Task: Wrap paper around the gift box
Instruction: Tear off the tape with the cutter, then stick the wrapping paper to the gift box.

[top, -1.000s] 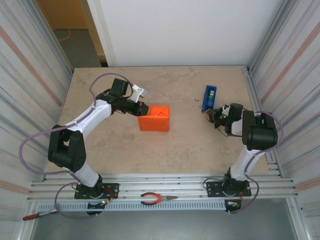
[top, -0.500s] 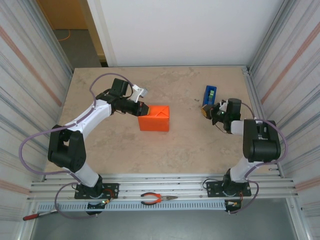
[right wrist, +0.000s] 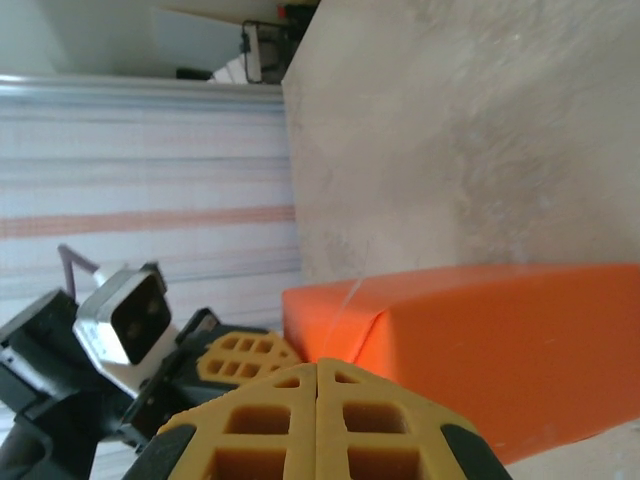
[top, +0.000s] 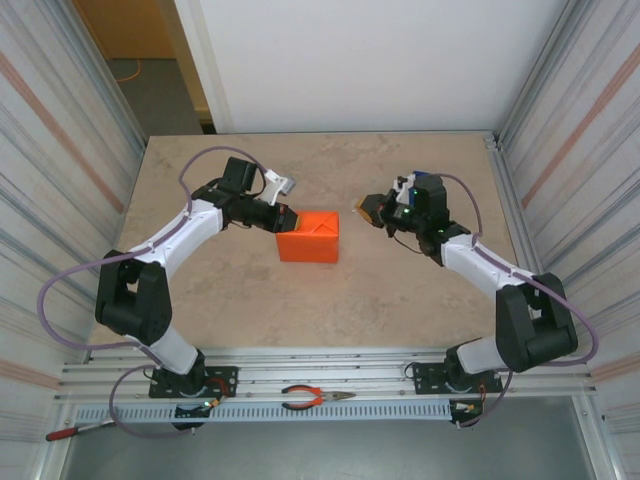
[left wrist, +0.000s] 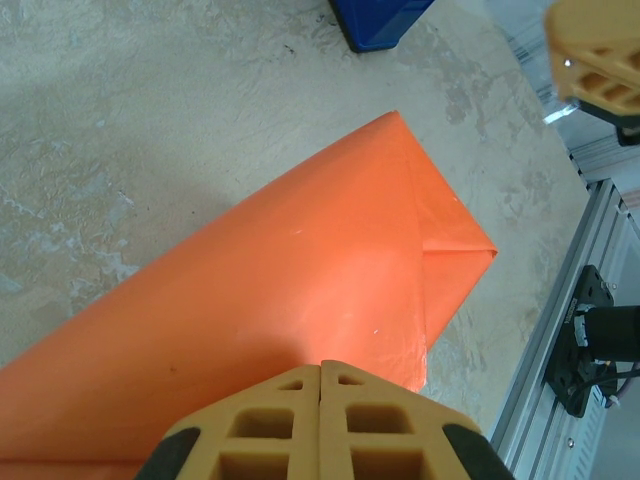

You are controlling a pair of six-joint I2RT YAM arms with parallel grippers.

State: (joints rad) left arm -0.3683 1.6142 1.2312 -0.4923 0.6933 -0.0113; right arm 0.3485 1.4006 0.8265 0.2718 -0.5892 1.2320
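Observation:
The gift box [top: 310, 238] lies left of the table's middle with the orange paper [left wrist: 250, 300] folded round it. One end flap of the paper comes to a point [left wrist: 455, 245]. My left gripper [top: 288, 217] is shut, its tips resting against the box's left side; in the left wrist view the closed fingertips [left wrist: 320, 375] lie on the paper. My right gripper [top: 368, 207] is shut and hovers a short way right of the box, apart from it. From the right wrist, its tips [right wrist: 318, 365] point at the box [right wrist: 480, 350], with the left gripper [right wrist: 245, 355] beyond.
A blue tape dispenser [top: 428, 183] stands behind the right wrist, also seen as a blue tape dispenser [left wrist: 380, 20] past the box. Orange-handled pliers [top: 315, 398] and a red-handled tool [top: 70, 432] lie on the front rail. Striped curtains close both sides.
The right arm has swung left from beside the tape dispenser, bringing its shut gripper near the box's right side. The left arm and the box have stayed put.

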